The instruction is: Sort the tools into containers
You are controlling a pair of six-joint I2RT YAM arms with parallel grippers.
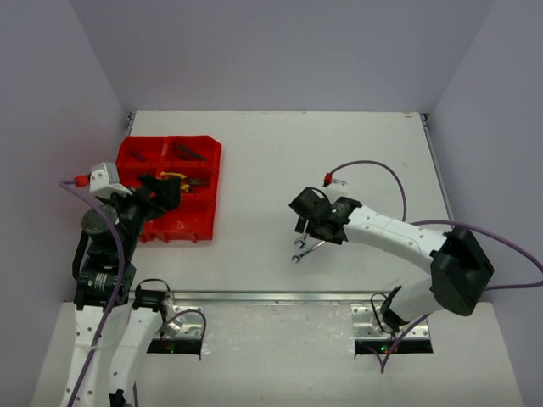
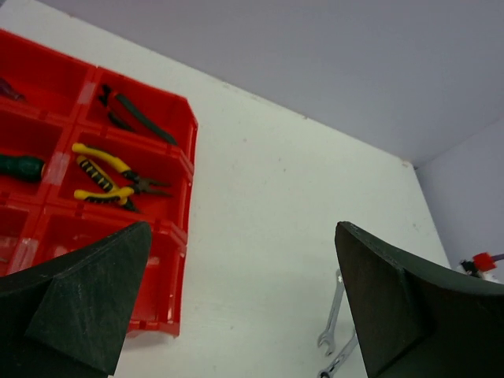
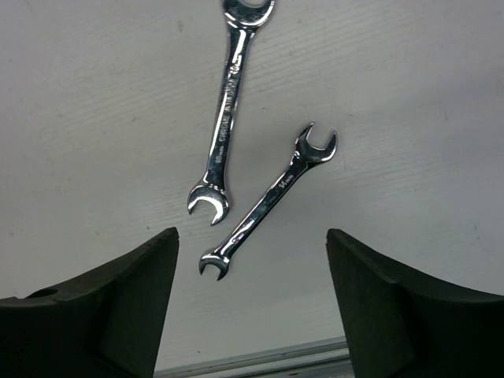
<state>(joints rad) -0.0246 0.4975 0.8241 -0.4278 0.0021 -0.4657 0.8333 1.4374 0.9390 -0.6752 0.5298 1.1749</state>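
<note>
Right pincer [image 3: 250, 244] jaws spread wide, holding nothing, hovering over two wrenches | long wrench [image 3: 224, 126] flat on table [image 1: 280, 153], short wrench [image 3: 268, 201] just beside it at 4 o'clock, not touching | left pincer [image 2: 242, 232] likewise gaping, empty, above red tray [image 1: 182, 233] at table's 9 o'clock | pliers [image 2: 110, 177] inside a tray compartment

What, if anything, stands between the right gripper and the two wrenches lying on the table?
Nothing visible. The right gripper hangs open over the longer wrench and the shorter wrench. They lie close together on the table, with nothing over or against either.
</note>
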